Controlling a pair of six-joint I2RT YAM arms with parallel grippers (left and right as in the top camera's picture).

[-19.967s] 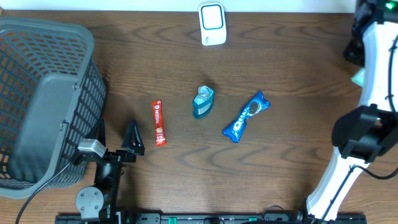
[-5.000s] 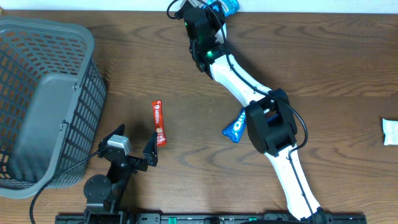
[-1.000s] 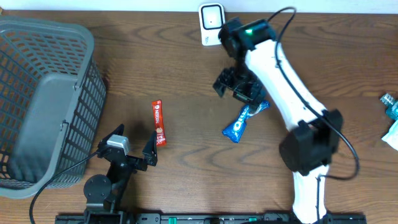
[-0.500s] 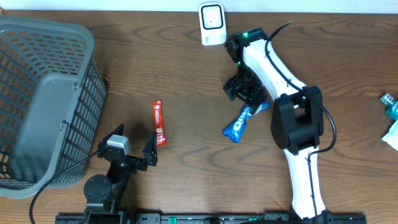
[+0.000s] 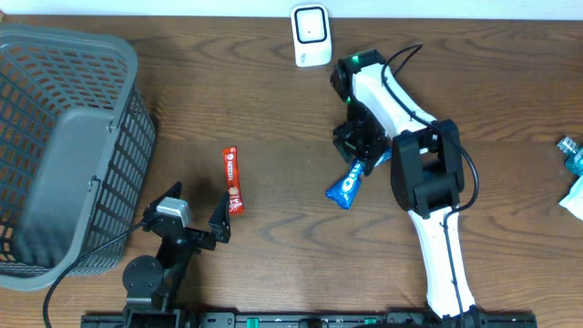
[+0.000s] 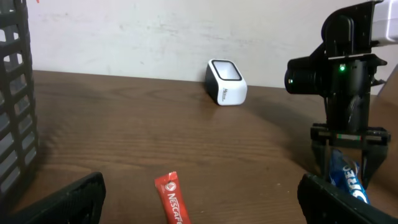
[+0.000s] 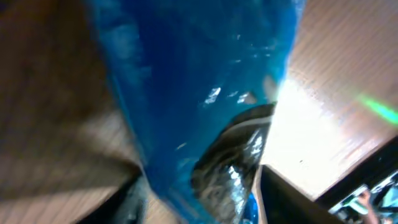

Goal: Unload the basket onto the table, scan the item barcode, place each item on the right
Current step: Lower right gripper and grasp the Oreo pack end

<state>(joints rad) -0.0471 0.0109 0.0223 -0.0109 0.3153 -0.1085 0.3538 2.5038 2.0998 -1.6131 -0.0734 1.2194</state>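
Desk (image 5: 273, 109): brown wood grain, carrying all items listed below.
Basket (image 5: 64, 137): grey mesh, on the desk's left side, well apart from the other goods.
Right arm (image 5: 401, 100): white links, reaching over mid-desk with the wrist pointing down.
Right end effector (image 5: 363, 150): lowered over the upper end of the blue Oreo packet (image 5: 344, 187), one finger on each side of it. Blue wrapper fills the wrist view. Cannot tell whether the fingers are pressing it.
Left end effector (image 5: 195, 208): released, fingers spread wide, held well above the near side of the desk, grasping nothing.
Blue Oreo packet: lying on the desk at centre, slanted, its lower end free.
Scanner (image 5: 311, 35): white, upright at the far edge, apart from the packet.
Nescafé stick (image 5: 232, 179): red, flat on the desk, just beyond the left end effector.
Small bottle (image 5: 571, 150): teal, at the right edge.
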